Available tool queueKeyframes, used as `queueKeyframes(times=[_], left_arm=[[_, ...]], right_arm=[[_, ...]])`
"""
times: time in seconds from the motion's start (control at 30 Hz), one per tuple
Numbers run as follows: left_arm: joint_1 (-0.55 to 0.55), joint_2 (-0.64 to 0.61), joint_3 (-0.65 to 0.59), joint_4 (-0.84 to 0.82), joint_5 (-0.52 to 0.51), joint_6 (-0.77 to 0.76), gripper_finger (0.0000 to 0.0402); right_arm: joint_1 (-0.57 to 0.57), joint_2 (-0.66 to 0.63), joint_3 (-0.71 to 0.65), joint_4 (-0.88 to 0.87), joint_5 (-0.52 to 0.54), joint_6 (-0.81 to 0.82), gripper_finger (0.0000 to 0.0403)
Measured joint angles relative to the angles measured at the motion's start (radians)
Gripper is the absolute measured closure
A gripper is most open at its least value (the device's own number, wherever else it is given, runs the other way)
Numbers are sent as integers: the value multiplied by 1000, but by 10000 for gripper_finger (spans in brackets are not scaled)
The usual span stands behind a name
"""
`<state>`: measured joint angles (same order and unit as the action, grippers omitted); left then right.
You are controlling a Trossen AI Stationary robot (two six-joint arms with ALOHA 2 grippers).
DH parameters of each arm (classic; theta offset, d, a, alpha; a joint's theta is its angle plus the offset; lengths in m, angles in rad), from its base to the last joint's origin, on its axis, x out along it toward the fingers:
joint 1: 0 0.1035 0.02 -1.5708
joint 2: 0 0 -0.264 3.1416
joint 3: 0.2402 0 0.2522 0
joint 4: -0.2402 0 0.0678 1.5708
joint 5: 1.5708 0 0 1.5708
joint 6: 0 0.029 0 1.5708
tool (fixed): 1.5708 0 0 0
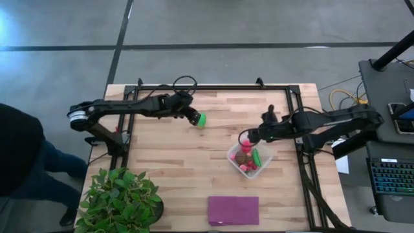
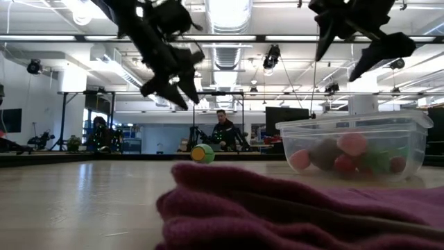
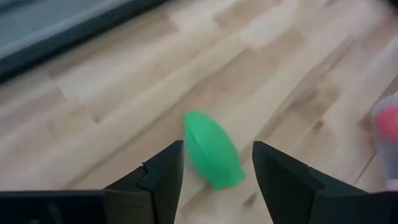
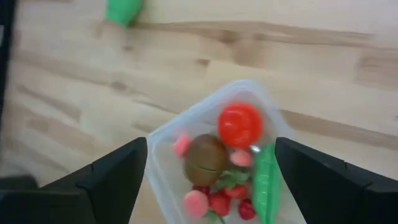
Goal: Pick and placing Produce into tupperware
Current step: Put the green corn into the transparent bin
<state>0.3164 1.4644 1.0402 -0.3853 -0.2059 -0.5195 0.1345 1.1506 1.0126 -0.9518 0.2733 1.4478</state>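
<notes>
The tupperware (image 1: pixel 249 160) is seen on the right half of the wooden table (image 1: pixel 168 168), with its far edge just under the tips of the right gripper (image 1: pixel 246 137). Inside it are found a red ball (image 4: pixel 240 124), a brown oval (image 4: pixel 206 158), a long green piece (image 4: pixel 266 180) along 1 wall, and several small red and pink berries (image 4: pixel 219 200) packed between them; in the low view these are only made out as soft blobs through the clear wall, and their exact number cannot be told. In the right wrist view the container is cut off at the picture's edge, so its near corner is not shown. The right gripper's 2 fingers are held wide apart above the container, with nothing between them. A second green piece (image 1: pixel 201 120) is left lying on the table well apart from the container, towards the far side. The left gripper (image 1: pixel 193 116) is held well above it, fingers spread, and in the left wrist view the green piece is seen on the boards beyond the gap between the 2 fingers (image 3: pixel 165 177), not clamped. A purple cloth (image 1: pixel 233 210) is laid near the front edge, and in the low view it fills the foreground and hides the table before the container. A potted plant (image 1: pixel 119 200) is cut off at the front left corner.
</notes>
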Motion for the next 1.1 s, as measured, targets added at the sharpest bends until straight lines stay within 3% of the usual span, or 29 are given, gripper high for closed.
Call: queueKeyframes(times=[0.13, 0.33, 0.57, 0.8, 1.1], left_arm=[[12, 99, -1, 0, 113, -88, 225], [11, 199, 32, -71, 141, -193, 225], [15, 243, 117, -62, 105, -284, 225], [8, 277, 141, -79, 77, -363, 224], [9, 254, 154, -77, 43, -354, 146]], right_arm=[[-9, -22, 0, -69, -4, 41, 57], [-11, -36, 0, -70, 11, -50, 57], [-36, -78, 0, -142, 16, -235, 57], [-37, -140, 0, -232, 51, -290, 57], [-37, -188, -1, -254, 116, -299, 57]])
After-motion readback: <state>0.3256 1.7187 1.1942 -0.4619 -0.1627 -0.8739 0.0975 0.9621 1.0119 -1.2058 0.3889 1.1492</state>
